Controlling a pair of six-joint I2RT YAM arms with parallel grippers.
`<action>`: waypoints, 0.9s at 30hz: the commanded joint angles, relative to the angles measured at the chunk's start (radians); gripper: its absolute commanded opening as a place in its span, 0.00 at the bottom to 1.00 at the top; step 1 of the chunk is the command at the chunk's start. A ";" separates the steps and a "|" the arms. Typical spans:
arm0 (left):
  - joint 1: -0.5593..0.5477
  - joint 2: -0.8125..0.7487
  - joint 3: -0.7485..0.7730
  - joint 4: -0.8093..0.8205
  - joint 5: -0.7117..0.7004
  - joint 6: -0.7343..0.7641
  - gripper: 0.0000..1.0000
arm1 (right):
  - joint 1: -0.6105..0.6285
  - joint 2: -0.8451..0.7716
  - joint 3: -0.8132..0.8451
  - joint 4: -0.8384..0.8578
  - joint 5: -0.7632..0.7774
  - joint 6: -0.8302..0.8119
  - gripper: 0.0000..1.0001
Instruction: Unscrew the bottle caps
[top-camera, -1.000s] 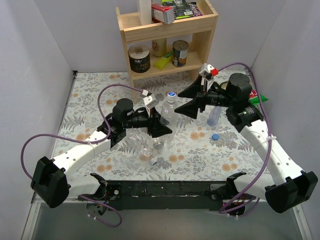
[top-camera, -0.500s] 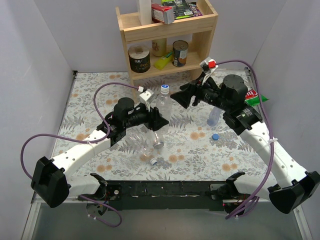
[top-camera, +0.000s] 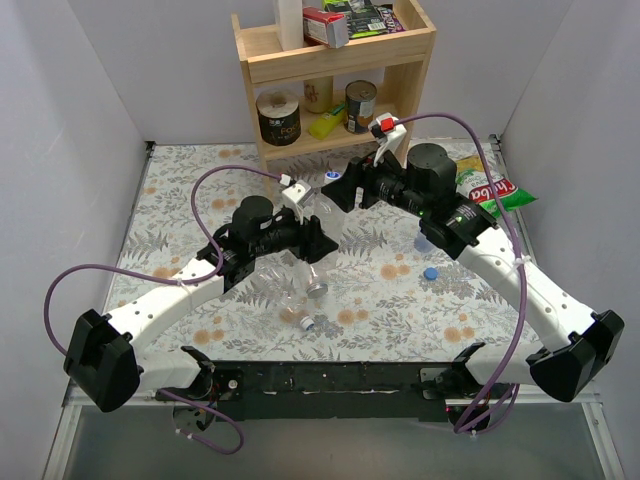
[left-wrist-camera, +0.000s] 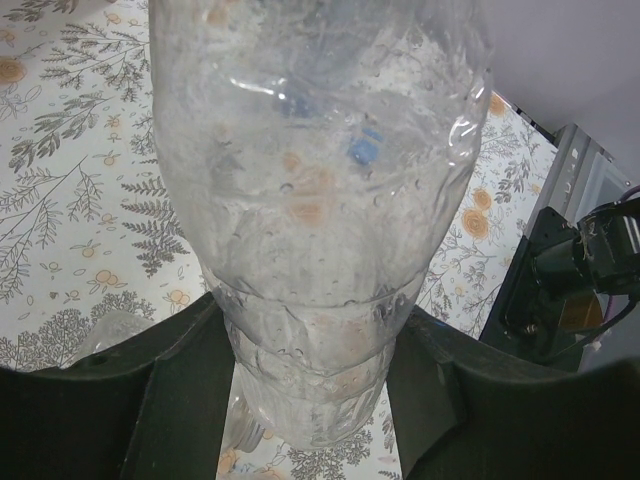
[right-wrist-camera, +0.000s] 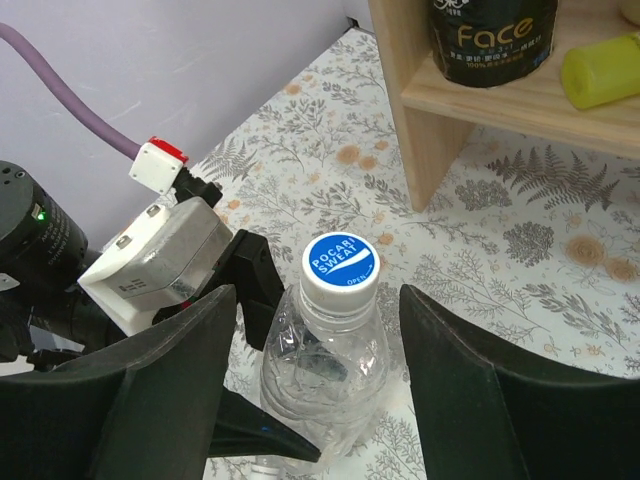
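Observation:
My left gripper (top-camera: 312, 242) is shut on the lower body of a clear crinkly bottle (top-camera: 317, 212) and holds it upright above the table. In the left wrist view the bottle (left-wrist-camera: 315, 200) sits clamped between the fingers (left-wrist-camera: 190, 400). Its blue-and-white cap (right-wrist-camera: 341, 262) is on the neck, and it also shows in the top view (top-camera: 332, 177). My right gripper (right-wrist-camera: 315, 300) is open, with one jaw on each side of the cap and not touching it. In the top view it (top-camera: 345, 190) comes in from the right.
A loose blue cap (top-camera: 430, 272) lies on the floral tablecloth, with a blue-tinted bottle (top-camera: 424, 241) partly under my right arm. Two more clear bottles (top-camera: 288, 285) lie below my left gripper. A wooden shelf (top-camera: 335, 60) stands at the back and a green bag (top-camera: 490, 188) at the right.
My right gripper has swung left and now straddles the bottle's cap. My left gripper has shifted the held bottle slightly left and back.

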 joint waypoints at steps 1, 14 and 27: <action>-0.009 0.001 0.043 0.006 -0.020 0.017 0.41 | 0.008 0.004 0.053 0.009 0.024 0.001 0.72; -0.031 0.015 0.043 0.006 -0.026 0.018 0.41 | 0.016 0.022 0.044 0.053 -0.002 -0.008 0.68; -0.041 0.017 0.044 -0.023 -0.030 0.023 0.41 | 0.017 0.031 0.033 0.069 0.006 -0.005 0.45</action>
